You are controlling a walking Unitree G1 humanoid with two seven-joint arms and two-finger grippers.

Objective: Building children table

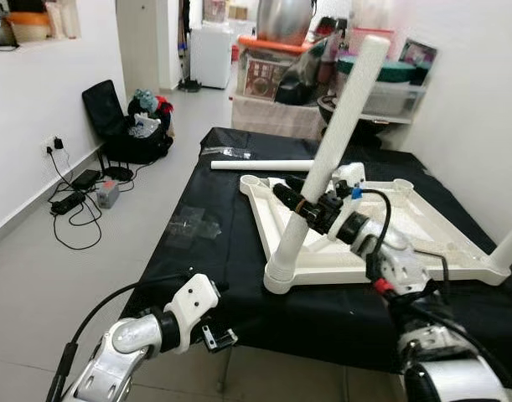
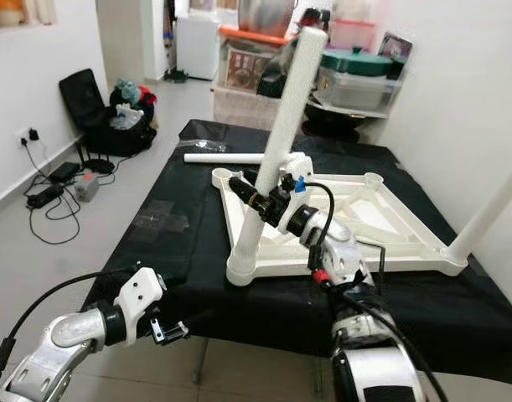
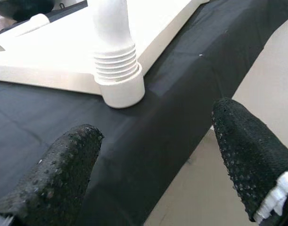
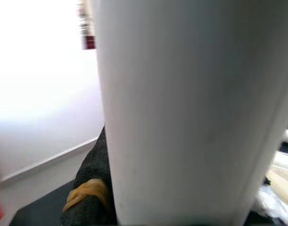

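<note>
Two head views show a table (image 1: 214, 251) draped in black cloth, standing on a pale grey floor between white walls. On it, at centre right of the frame, lies an upturned white plastic tabletop (image 1: 423, 230) with round sockets at its corners. Three white tube legs can be counted: one leg (image 1: 327, 163) stands tilted in the near-left corner socket, a second leg (image 1: 509, 248) rises from the corner at the right edge of the frame, and a loose leg (image 1: 260, 165) lies flat on the cloth behind the tabletop. The right end effector (image 1: 299, 203) is clamped around the tilted leg about midway up. The left end effector (image 1: 215, 337) hangs at lower left, just off the near table edge. At upper left of the frame an open black suitcase (image 1: 105, 117) holds clutter, with cables and chargers (image 1: 80, 201) on the floor below a wall socket; storage boxes crowd the top centre. No writing is legible.

Left wrist view: two black textured fingers (image 3: 247, 155) stand apart with nothing between them, over the cloth edge, and beyond them is the ribbed base of the tilted leg in its socket (image 3: 119, 87).

Right wrist view: the leg's white tube sits very close, with one black finger (image 4: 94, 188) pressed against it, a yellow band around that finger.
</note>
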